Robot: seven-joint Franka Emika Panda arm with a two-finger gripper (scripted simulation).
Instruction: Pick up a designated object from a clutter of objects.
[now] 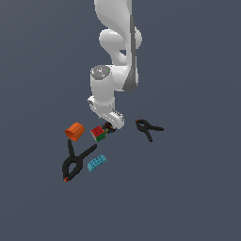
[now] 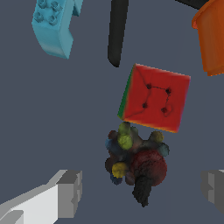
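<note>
Sitting on the floor, the lump (image 2: pixel 135 168) touches the cube (image 2: pixel 155 98) along one side, and the gripper (image 2: pixel 140 192) hangs low over it with jaws spread wide, one finger (image 2: pixel 70 192) on either flank. Beyond the cube lie the cup (image 2: pixel 212 37), a clamp (image 2: pixel 117 33) handle and the brick (image 2: pixel 54 26). This looks like the final descent before grasping. Next, the fingers need to drop around the lump and close without catching the cube.

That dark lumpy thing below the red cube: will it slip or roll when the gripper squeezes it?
The dark lump looks knobbly, so flat fingers may seat unevenly and twist it. Its bumps probably stop rolling. It nearly touches the red cube, which may get nudged.
</note>
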